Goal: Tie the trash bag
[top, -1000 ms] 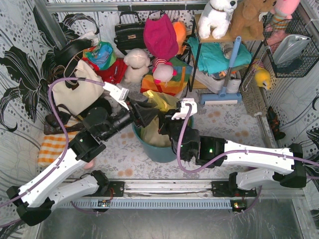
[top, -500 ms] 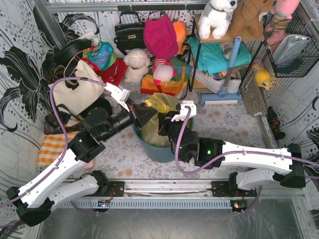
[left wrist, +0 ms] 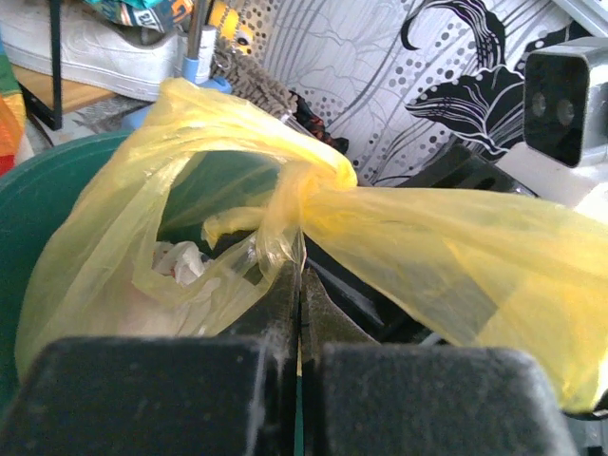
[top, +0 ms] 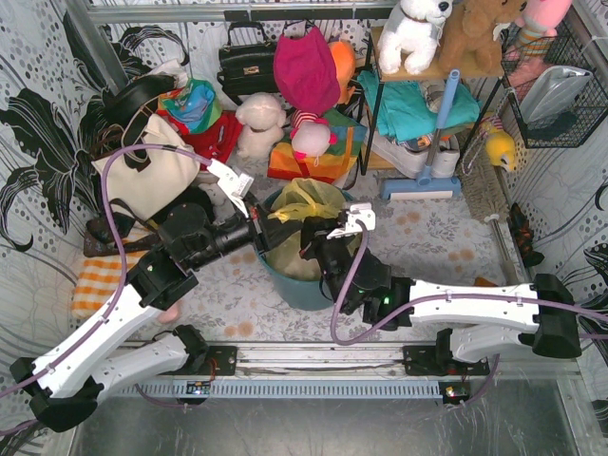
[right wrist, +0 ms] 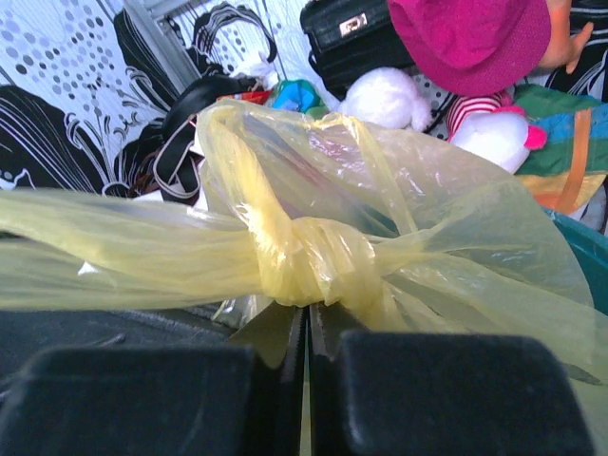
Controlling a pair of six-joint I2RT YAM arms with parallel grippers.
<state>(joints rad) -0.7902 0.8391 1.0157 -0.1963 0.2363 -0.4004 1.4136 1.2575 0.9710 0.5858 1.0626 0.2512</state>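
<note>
Two hands meet at the mouth of the trash bag (top: 306, 198), which sits inside the teal bin (top: 302, 290) on the worktop (top: 432, 233), just ahead of the arm bases; the bag's yellow-green top bulges above the bin's rim. From the overhead view we locate the left hand (top: 263, 229) at the left side of the bin and the right hand (top: 311, 247) at its near right side; the two hands lie close together over the bag.

Left wrist view: the left hand (left wrist: 300, 277) has its fingers pressed flat together with no gap; a thin fold of the bag is caught at their tips. Above the tips the plastic gathers into a knot (left wrist: 318, 185); one broad sheet runs from the knot to the right, and the other side opens leftward into the bin, where crumpled white paper (left wrist: 176, 261) shows through the film.

Right wrist view: the right hand (right wrist: 306, 318) is likewise clamped, fingers together, with yellow film pinched between them directly under the knot (right wrist: 313, 256); the knot touches the fingertips. One tail of plastic stretches level to the left edge of the view; the other spreads to the right and down towards the bin.

We also note a cream tote (top: 147, 176) standing beyond the left arm, well apart from the bin.
</note>
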